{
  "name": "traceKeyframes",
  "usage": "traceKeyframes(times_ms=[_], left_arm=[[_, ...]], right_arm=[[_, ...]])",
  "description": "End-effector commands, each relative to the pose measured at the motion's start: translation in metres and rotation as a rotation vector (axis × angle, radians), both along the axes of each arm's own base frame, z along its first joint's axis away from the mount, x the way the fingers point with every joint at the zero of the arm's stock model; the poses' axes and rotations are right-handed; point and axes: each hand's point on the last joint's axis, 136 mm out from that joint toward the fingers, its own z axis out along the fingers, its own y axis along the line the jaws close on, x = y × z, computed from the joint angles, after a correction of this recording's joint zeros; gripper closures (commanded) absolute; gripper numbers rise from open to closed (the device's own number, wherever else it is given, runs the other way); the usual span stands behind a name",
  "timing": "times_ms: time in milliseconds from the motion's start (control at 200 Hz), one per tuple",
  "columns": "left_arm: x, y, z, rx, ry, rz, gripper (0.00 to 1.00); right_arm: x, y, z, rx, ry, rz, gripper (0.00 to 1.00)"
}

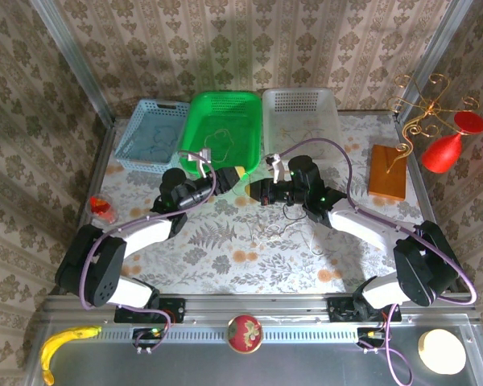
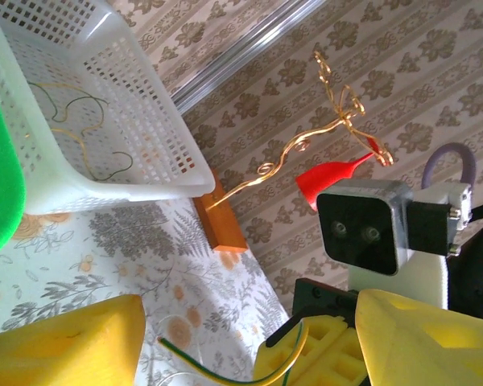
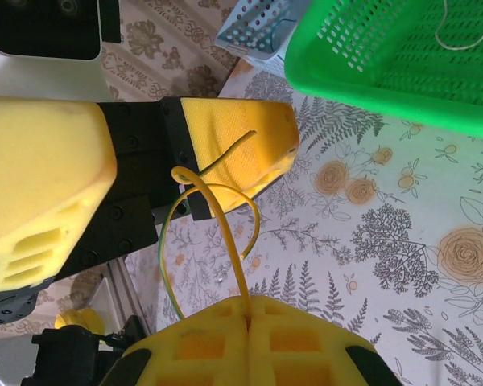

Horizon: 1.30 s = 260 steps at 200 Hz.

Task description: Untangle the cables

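Yellow and green cables (image 3: 225,233), thin, limp and light, loop toward 12 o'clock from the right hand (image 3: 247,318), its fingers pressed together on them; the left hand (image 1: 232,178) stands spread around the loop above the worktop (image 1: 225,249). Such cord likely slips; grip close to the crossing.

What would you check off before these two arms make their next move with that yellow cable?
1. Right gripper shut on the yellow cable: ok.
2. Left gripper open: ok.
3. Cable's loop lying between the left fingers: ok.
4. Grippers not touching each other: cannot tell, they are very close.
5. The other cables on the table free of knots: cannot tell.
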Motion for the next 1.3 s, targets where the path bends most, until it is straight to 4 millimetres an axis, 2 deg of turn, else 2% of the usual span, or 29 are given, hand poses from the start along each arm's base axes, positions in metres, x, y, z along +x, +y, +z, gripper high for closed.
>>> traceKeyframes(times_ms=[0, 125, 330, 600, 990, 1110, 1180, 1295], left_arm=[[0.0, 0.001, 0.012, -0.066, -0.009, -0.003, 0.3], [0.0, 0.001, 0.014, -0.076, -0.01, -0.004, 0.34], [0.001, 0.002, 0.018, -0.082, -0.023, -0.002, 0.51], [0.004, 0.004, 0.019, -0.081, -0.027, 0.006, 0.64], [0.008, 0.009, 0.024, -0.079, -0.044, 0.015, 0.99], [0.009, 0.012, 0.029, -0.076, -0.056, 0.015, 1.0], [0.009, 0.013, 0.034, -0.075, -0.07, 0.015, 1.0], [0.009, 0.014, 0.044, -0.073, -0.093, 0.019, 1.0]], right_arm=[[0.005, 0.0, -0.002, 0.008, -0.006, -0.029, 1.0], [0.006, 0.002, -0.005, 0.009, 0.003, -0.025, 1.0], [0.006, 0.002, -0.015, -0.003, 0.024, -0.019, 1.0], [0.004, 0.001, -0.019, -0.008, 0.031, -0.02, 1.0], [0.001, 0.0, -0.023, -0.017, 0.039, -0.015, 1.0], [0.0, -0.002, -0.028, -0.032, 0.046, -0.017, 1.0], [0.0, -0.004, -0.032, -0.045, 0.051, -0.022, 0.91], [-0.002, -0.006, -0.04, -0.06, 0.063, -0.03, 0.7]])
